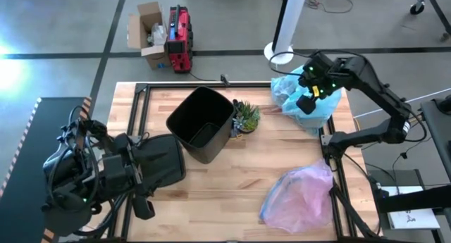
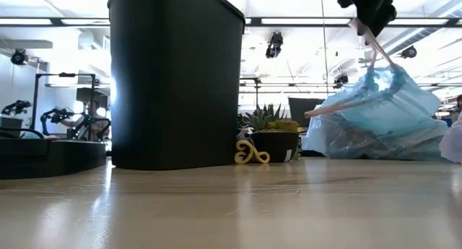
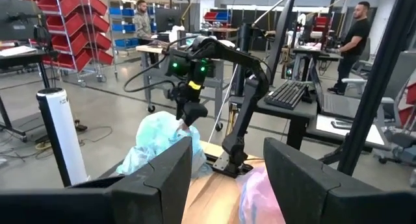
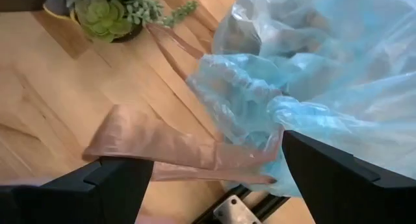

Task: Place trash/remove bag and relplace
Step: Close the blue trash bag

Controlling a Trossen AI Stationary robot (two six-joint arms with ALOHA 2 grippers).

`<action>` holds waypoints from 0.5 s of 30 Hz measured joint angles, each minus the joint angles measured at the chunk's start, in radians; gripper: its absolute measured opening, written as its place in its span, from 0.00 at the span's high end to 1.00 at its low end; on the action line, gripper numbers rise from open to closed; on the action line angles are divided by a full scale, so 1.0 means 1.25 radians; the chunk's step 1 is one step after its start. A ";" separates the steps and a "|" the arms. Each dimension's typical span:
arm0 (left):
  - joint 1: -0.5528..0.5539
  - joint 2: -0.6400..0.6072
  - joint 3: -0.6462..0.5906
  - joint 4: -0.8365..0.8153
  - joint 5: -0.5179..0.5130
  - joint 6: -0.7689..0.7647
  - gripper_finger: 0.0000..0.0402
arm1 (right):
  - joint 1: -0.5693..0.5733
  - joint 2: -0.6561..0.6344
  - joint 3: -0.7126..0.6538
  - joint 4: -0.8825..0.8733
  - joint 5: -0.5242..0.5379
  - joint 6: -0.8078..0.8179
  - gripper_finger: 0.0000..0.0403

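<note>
Looking down from the high view, you have the right gripper (image 1: 310, 96) hanging over the blue-teal bag (image 1: 320, 110) at the far right corner of the table (image 1: 239, 176), and its wrist view shows the fingers spread wide, one to each side of the bag's gathered top with a pinkish drawstring strip (image 4: 175, 149) running between them; nothing is clamped, so treat the bag as let go and resting on the wood. The bag lies straight below that gripper, bulging away toward the table's right edge, and in the low view its strip slants up from the heap toward the gripper. The black bin (image 1: 202, 123) stands empty of any liner near the table's middle, with the small potted plant (image 1: 246, 116) just beside it, between bin and bag. The pinkish-lilac bag (image 1: 299, 197) lies on the near right side, well apart from the bin. Your left gripper (image 3: 224, 185) waits high at the near left, fingers parted and holding nothing. For the next move, I judge the right arm the nearer one to either bag; any carry toward the bin runs leftward past the plant, so mind that pot
</note>
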 joint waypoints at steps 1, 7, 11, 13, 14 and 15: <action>0.000 0.000 0.000 -0.001 0.000 -0.008 0.56 | 0.000 0.000 -0.004 0.001 0.001 0.007 0.20; -0.002 0.000 0.000 -0.076 0.035 -0.096 0.55 | 0.001 0.004 -0.062 0.000 0.000 0.018 0.20; -0.002 0.000 0.000 -0.213 0.084 -0.237 0.56 | 0.049 -0.022 -0.080 0.001 -0.030 -0.001 0.20; -0.002 0.000 0.000 -0.272 0.115 -0.313 0.56 | 0.084 -0.051 -0.080 0.000 -0.036 -0.018 0.20; -0.002 0.000 0.000 -0.294 0.133 -0.341 0.56 | 0.092 -0.064 -0.080 -0.001 -0.022 -0.027 0.20; 0.000 0.000 0.000 -0.309 0.145 -0.360 0.55 | 0.094 -0.077 -0.080 -0.001 0.017 -0.045 0.20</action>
